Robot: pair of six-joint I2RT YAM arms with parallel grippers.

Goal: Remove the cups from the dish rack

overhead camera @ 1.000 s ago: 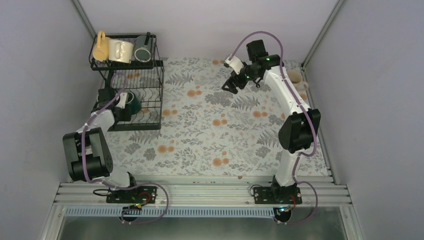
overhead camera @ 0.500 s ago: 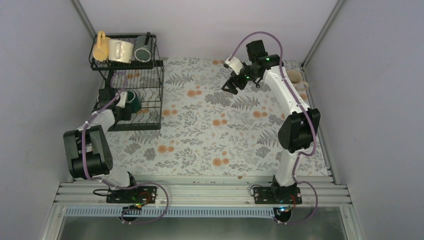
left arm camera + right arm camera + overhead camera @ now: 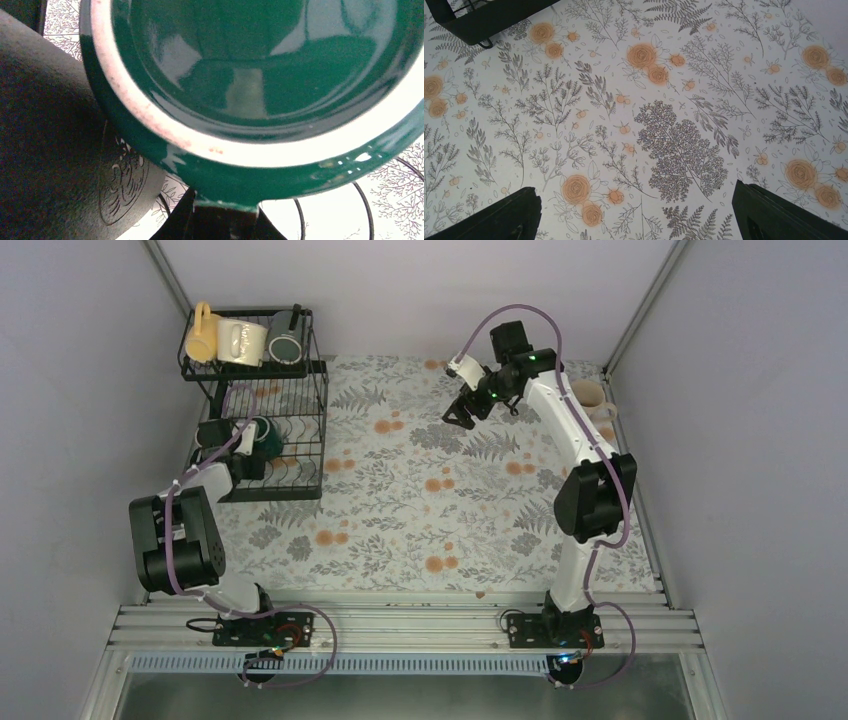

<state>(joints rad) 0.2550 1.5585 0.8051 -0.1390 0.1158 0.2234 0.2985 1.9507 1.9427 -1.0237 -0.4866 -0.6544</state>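
Dark green mug (image 3: 250,75) is gripped at its handle by the left claw (image 3: 223,212); the right claw (image 3: 634,200) gapes wide, floral worktop (image 3: 684,100) beneath it.

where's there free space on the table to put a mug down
Bare: the broad stretch of table between the dish rack and the right arm, under the open right gripper too. Crowded: the rack itself, where the left gripper holds the dark green mug, and the far right edge by the beige mug.
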